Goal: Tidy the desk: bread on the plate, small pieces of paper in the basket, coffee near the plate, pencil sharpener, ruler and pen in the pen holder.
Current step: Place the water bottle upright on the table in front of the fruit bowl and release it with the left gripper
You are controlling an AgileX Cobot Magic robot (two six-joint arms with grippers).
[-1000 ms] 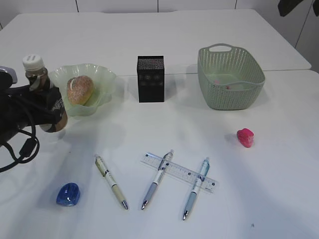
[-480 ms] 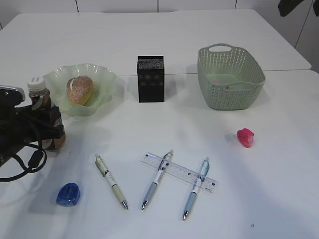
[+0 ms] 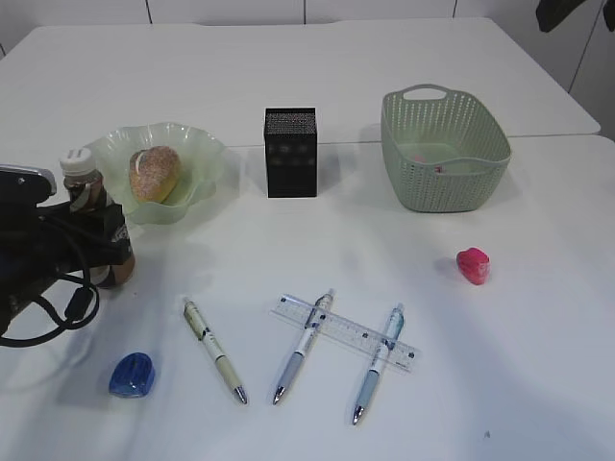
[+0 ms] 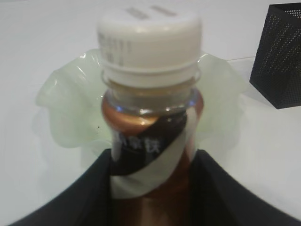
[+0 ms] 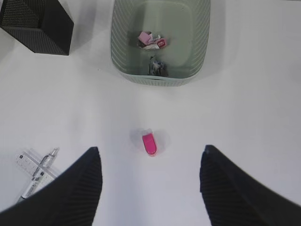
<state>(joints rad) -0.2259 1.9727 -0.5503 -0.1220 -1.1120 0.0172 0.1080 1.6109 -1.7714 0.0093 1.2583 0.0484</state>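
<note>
My left gripper (image 3: 104, 248) is shut on the brown coffee bottle (image 3: 88, 206), upright just left of the green plate (image 3: 200, 152) that holds the bread (image 3: 154, 173). The left wrist view shows the white-capped coffee bottle (image 4: 150, 117) between my left gripper's (image 4: 151, 188) black fingers, with the plate (image 4: 61, 108) behind. My right gripper (image 5: 150, 183) hangs open above the pink pencil sharpener (image 5: 149, 143). Paper pieces (image 5: 151, 40) lie in the basket (image 5: 123, 56). A ruler (image 3: 346, 332), three pens (image 3: 215, 350) (image 3: 303, 346) (image 3: 378, 363) and a blue sharpener (image 3: 131, 375) lie in front.
The black pen holder (image 3: 290, 152) stands at the middle back, between plate and basket (image 3: 447, 149). The pink sharpener (image 3: 473, 265) sits alone at the right. Two pens lie across the ruler. The left arm's cables (image 3: 58, 298) trail over the table's left edge.
The left gripper has brought the coffee bottle down toward the table and slightly right, closer to the plate's front left. Nothing else has moved.
</note>
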